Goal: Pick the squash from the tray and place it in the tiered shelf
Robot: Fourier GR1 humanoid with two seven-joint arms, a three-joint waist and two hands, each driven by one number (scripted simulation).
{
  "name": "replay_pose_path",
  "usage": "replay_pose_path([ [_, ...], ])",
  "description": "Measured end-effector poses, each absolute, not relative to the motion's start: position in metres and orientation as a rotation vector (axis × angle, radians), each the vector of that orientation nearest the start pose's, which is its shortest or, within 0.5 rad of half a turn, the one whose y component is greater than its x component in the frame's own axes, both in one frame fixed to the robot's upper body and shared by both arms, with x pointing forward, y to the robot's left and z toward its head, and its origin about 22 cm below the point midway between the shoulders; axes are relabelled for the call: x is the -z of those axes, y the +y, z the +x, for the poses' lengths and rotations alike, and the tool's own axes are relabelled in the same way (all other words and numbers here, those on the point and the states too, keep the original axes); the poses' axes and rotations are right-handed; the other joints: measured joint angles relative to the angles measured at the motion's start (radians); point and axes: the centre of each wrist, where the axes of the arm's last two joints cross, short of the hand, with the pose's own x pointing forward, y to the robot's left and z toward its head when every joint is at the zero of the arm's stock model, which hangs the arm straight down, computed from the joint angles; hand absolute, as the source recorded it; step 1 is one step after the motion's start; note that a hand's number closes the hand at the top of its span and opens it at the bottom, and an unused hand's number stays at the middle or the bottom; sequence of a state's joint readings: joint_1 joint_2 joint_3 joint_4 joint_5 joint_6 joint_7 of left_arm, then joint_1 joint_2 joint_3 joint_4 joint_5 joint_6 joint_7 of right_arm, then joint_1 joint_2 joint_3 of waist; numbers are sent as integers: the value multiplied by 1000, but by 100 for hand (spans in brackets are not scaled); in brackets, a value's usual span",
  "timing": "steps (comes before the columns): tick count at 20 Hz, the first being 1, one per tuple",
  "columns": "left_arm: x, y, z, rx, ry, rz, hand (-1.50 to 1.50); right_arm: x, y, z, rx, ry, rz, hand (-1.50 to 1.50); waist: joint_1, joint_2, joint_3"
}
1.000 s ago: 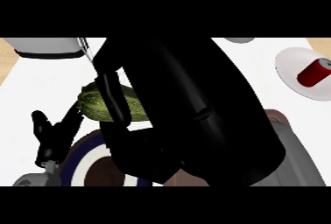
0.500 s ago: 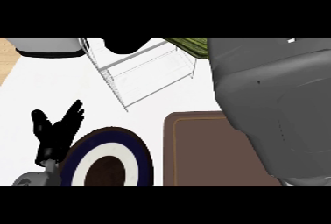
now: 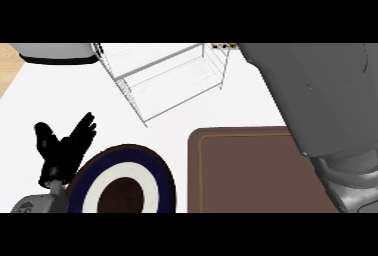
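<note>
Shelf: white wire tiered shelf (image 3: 166,75), thin rods, top centre.
Tray: brown rounded-rect tray (image 3: 244,170), matte.
Squash: can't tell where; not visible.
L hand: left hand (image 3: 65,147) black, fingers spread, beside round navy/white plate (image 3: 125,182).
R arm: smooth grey forearm (image 3: 317,100); hand out of frame.

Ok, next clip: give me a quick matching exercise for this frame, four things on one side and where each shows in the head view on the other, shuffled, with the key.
Things:
1. tiered shelf
2. tray
3. plate
4. left hand

Places:
A. lower middle, brown and flat, beside the grey forearm
B. lower left, dark blue rim with a white ring
C. far left, black, fingers straight and pointing up, resting
D. upper middle, white wire frame

Pairs: 1-D, 2-A, 3-B, 4-C
</note>
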State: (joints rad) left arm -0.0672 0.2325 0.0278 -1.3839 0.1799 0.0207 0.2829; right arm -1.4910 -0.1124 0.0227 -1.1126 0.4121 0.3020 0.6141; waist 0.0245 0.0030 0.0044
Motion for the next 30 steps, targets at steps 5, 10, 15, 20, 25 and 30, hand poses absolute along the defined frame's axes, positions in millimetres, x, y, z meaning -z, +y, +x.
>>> replay_pose_path([
  [5,14,289,257,-16,-1182,80,0,-372,-27,385,-1006,-1817,-483,150,4,1,0],
  [10,12,289,257,-15,-1185,84,0,-356,-21,405,-1001,-1813,-500,150,9,3,0],
  [15,11,286,259,-5,-1171,83,0,-346,-16,418,-1003,-1829,-516,150,9,5,-1],
  [20,11,282,260,-10,-1174,85,0,-331,-15,429,-989,-1863,-495,150,11,5,-1],
  [25,12,287,259,-12,-1179,83,0,-331,-17,436,-998,-1874,-480,150,12,5,-1],
  [30,11,285,258,-6,-1184,79,0,-334,-16,438,-1054,-1870,-519,150,11,4,0],
])
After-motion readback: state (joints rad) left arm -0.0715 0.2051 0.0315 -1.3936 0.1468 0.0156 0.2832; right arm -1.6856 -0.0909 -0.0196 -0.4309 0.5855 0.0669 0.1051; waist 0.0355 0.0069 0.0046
